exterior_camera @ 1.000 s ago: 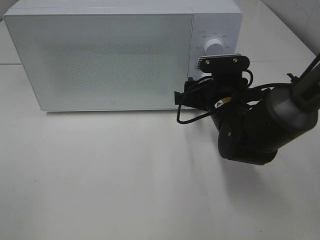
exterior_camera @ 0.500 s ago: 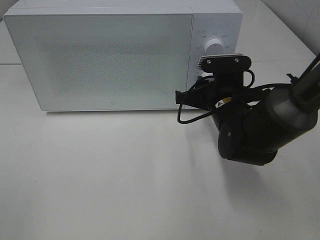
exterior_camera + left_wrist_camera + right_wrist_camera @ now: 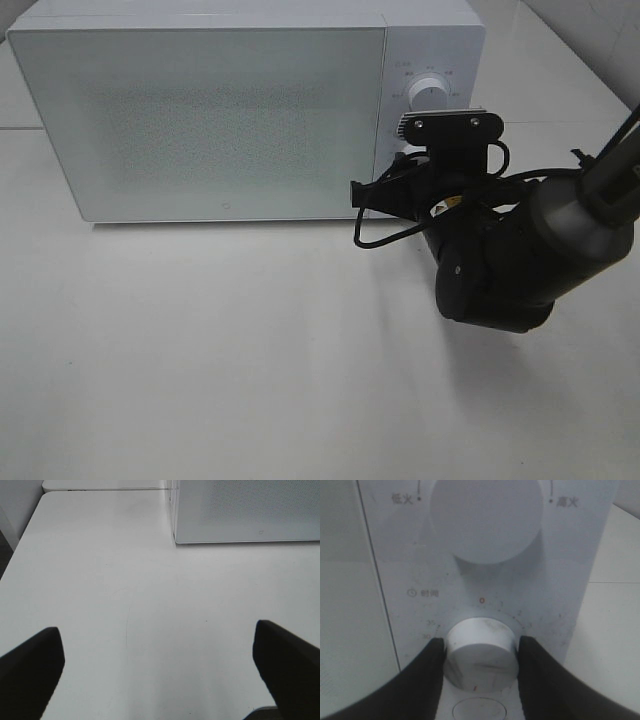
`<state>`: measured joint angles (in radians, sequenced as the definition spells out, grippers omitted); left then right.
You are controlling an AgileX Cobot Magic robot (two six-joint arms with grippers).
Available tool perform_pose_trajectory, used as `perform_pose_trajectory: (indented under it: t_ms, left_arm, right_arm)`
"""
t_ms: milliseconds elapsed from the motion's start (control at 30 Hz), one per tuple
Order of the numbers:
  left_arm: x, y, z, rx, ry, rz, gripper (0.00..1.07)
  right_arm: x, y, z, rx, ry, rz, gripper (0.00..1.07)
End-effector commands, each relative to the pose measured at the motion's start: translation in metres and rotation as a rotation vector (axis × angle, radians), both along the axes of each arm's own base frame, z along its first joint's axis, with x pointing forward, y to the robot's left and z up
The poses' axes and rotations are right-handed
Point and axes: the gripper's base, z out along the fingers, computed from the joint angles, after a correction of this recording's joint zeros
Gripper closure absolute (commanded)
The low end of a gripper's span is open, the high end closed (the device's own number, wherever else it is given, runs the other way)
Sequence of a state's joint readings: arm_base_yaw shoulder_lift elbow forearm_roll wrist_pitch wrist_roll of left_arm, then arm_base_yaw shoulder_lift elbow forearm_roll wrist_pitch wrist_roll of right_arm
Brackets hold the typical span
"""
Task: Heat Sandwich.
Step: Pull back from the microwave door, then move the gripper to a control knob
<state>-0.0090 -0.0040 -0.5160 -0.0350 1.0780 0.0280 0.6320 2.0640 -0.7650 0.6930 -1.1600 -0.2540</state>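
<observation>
Right fingers (image 3: 427,680) gripping the lower dial (image 3: 480,652) of the microwave (image 3: 435,60) from both sides, left fingers (image 3: 30,670) hanging wide apart over the worktop (image 3: 150,620) near its edge, door (image 3: 200,120) sitting shut, sandwich showing in no view.

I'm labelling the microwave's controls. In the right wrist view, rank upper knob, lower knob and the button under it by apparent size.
1. upper knob, largest even though cut off by the frame.
2. lower knob.
3. button, narrower than the lower knob; partly out of frame, so full size unsure.
</observation>
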Motion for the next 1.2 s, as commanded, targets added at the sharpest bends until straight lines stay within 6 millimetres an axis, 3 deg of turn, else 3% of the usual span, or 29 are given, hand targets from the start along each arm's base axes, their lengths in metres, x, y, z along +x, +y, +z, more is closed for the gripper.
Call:
perform_pose_trajectory:
  t_ms: [33, 267, 733, 1200]
  left_arm:
    - [-0.0027, -0.0002, 0.0007, -0.008, -0.031, -0.003, 0.09]
    - [-0.0027, -0.0002, 0.0007, -0.008, -0.031, -0.003, 0.09]
    - [-0.0027, -0.0002, 0.0007, -0.008, -0.031, -0.003, 0.09]
    - [-0.0027, -0.0002, 0.0007, -0.008, -0.031, -0.003, 0.09]
  right_arm:
    - [0.0029, 0.0004, 0.0044, 0.038, -0.038, -0.009, 0.92]
    - [0.0029, 0.0004, 0.0044, 0.158, -0.035, -0.034, 0.91]
    - [0.0034, 0.0059, 0.0099, 0.769, -0.054, -0.078, 0.91]
    - [0.0034, 0.0059, 0.01, 1.196, -0.025, -0.157, 0.91]
